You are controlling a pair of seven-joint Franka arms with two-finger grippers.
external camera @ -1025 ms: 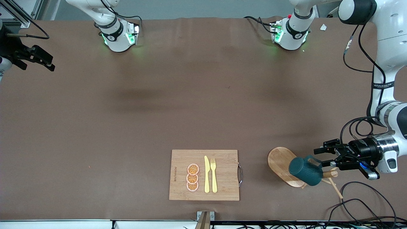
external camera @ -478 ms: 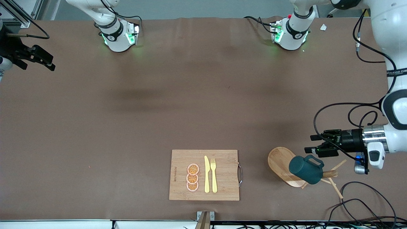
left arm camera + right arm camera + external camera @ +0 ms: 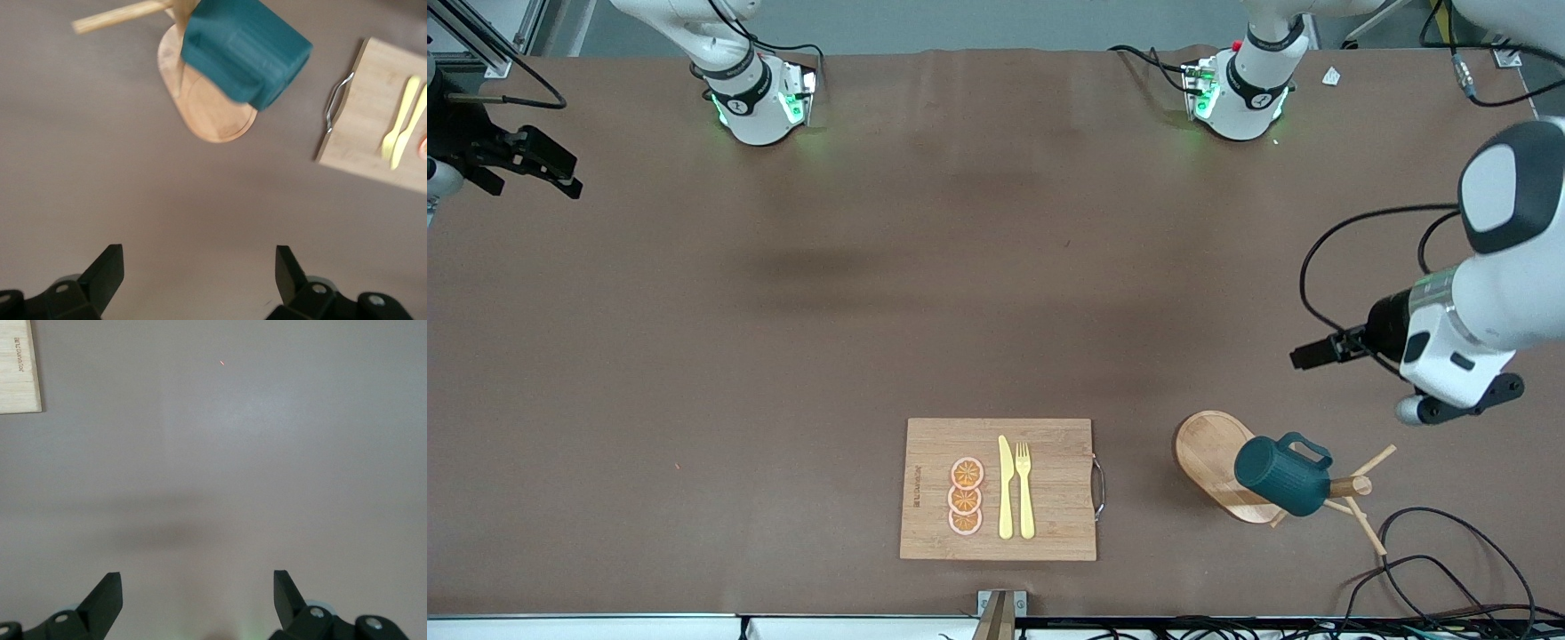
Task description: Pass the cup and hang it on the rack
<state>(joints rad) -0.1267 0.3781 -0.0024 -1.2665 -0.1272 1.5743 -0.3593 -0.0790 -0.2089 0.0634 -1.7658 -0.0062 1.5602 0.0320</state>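
While I monitor the feeds, the table fills the front view, a brown surface. On it, near the front camera, I see the cutting board, which carries a yellow knife, a yellow fork and three orange slices. Beside the board, toward the left arm's end, stands the rack on its oval base. The cup hangs tilted on the rack, handle uppermost, touched by no gripper. I read the left gripper as released, jaws spread wide, up over bare table beside the rack. The right gripper waits at the right arm's end, over bare table, likewise spread wide and holding nothing.
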